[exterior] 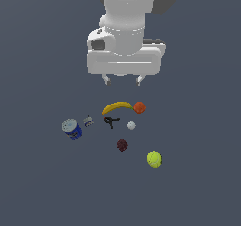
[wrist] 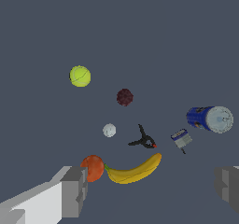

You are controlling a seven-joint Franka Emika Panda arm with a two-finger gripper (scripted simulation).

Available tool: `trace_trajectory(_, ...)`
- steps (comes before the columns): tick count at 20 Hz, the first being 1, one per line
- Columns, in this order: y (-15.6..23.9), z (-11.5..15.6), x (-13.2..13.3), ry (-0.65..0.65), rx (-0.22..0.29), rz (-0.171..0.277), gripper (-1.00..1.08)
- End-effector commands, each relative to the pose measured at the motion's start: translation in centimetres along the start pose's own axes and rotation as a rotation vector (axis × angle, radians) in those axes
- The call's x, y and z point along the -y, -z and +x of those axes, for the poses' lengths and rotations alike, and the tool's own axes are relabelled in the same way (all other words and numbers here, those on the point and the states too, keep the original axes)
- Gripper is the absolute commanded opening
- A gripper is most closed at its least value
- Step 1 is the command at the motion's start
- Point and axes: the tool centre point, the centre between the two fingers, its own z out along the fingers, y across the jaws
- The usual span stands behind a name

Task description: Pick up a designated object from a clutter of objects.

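The designated object is a short blue can (exterior: 71,129) (wrist: 208,118) with a silver-grey lid, at the exterior view's left end of the clutter. The clutter holds a yellow banana (exterior: 116,107) (wrist: 134,169), an orange ball (exterior: 139,108) (wrist: 93,166), a black clamp (exterior: 111,121) (wrist: 144,139), a white ball (exterior: 131,125) (wrist: 109,130), a dark red ball (exterior: 122,145) (wrist: 124,97), a tennis ball (exterior: 154,159) (wrist: 80,76) and a small grey boxy piece (exterior: 88,121) (wrist: 181,138). My gripper (exterior: 123,81) (wrist: 151,188) hangs open high above the banana, holding nothing.
All items lie on a flat dark grey floor (exterior: 197,192). The grey boxy piece sits closest to the can, a small gap apart. The white arm body (exterior: 127,27) fills the upper middle of the exterior view.
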Motion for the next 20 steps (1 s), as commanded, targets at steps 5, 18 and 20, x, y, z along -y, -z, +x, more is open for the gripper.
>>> trace_trajectory(5, -0.3, -0.2, 0.0, 0.012, 0.012, -0.009, 1.0)
trace_trajectory(18, -1.2, -0.7, -0.2, 0.048, 0.04, -0.031, 1.0)
trace_trajectory(20, -1.6, -0.5, -0.6, 0.057, 0.041, -0.031, 1.0)
